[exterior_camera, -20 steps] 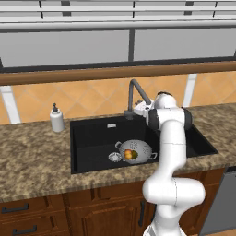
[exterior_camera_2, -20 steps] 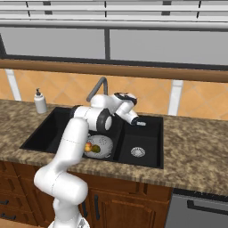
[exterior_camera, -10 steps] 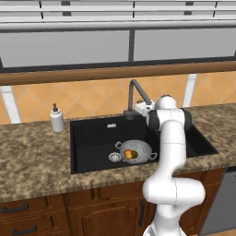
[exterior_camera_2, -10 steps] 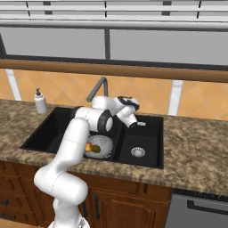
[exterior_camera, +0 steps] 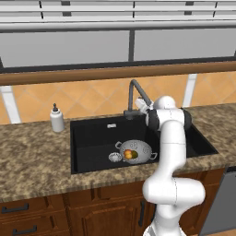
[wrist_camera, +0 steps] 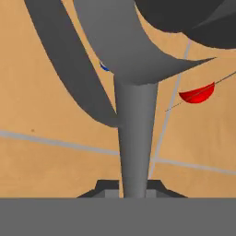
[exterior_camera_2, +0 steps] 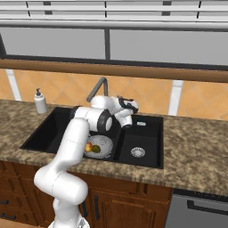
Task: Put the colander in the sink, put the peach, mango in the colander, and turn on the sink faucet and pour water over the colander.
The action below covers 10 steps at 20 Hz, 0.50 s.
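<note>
1. Speckled brown granite counter (exterior_camera: 32,156) runs under an orange tiled backsplash (exterior_camera: 92,99) and a wide window; wooden cabinets (exterior_camera: 69,212) sit below.
2. You have the black double-basin sink (exterior_camera: 92,133) set into that counter. In the right base view the same sink (exterior_camera_2: 147,133) shows a round silver drain in its right basin.
3. Colander (exterior_camera: 135,151) sits on the floor of the left basin, near its front right. From the right base view the colander (exterior_camera_2: 100,147) is partly behind the arm.
4. Inside it lie the peach (exterior_camera: 127,154) and the mango (exterior_camera: 134,154), touching, peach to the left. Same pair from the other side: peach (exterior_camera_2: 88,146), mango (exterior_camera_2: 95,148).
5. Sink faucet (exterior_camera: 133,94) rises behind the divider between the basins; its gooseneck (exterior_camera_2: 99,87) bends toward the front.
6. Gripper (exterior_camera: 140,107) is up at the faucet, level with its side lever. In the right base view the gripper (exterior_camera_2: 130,106) sits just right of the faucet base.
7. Hand view is very close: a grey faucet part (wrist_camera: 134,147) stands upright between the fingers. The claw looks clenched on the lever, though you cannot see the pads clearly.
8. White soap dispenser (exterior_camera: 56,119) stands on the counter left of the sink, well apart from the arm.
</note>
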Tool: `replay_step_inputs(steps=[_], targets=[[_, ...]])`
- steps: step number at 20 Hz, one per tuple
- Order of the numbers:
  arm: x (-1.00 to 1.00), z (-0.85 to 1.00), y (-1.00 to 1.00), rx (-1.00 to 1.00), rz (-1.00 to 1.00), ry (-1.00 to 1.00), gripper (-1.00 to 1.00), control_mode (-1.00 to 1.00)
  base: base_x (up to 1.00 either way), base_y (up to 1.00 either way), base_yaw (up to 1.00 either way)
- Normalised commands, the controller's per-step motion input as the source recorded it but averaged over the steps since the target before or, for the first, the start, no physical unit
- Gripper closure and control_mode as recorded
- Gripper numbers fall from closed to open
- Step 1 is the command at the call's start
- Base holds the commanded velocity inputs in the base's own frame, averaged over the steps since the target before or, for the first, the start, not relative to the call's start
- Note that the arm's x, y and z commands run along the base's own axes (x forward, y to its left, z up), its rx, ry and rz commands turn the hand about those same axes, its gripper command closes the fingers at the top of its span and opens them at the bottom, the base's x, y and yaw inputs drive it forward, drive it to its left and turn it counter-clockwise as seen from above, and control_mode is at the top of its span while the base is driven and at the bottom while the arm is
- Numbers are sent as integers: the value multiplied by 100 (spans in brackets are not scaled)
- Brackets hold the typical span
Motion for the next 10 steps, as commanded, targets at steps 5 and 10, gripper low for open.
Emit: replay_step_inputs(steps=[5,10], targets=[[0,-92,-100,1,-5,0,100,-100,0,0,0],[0,-100,-100,5,-2,0,100,-100,0,0,0]])
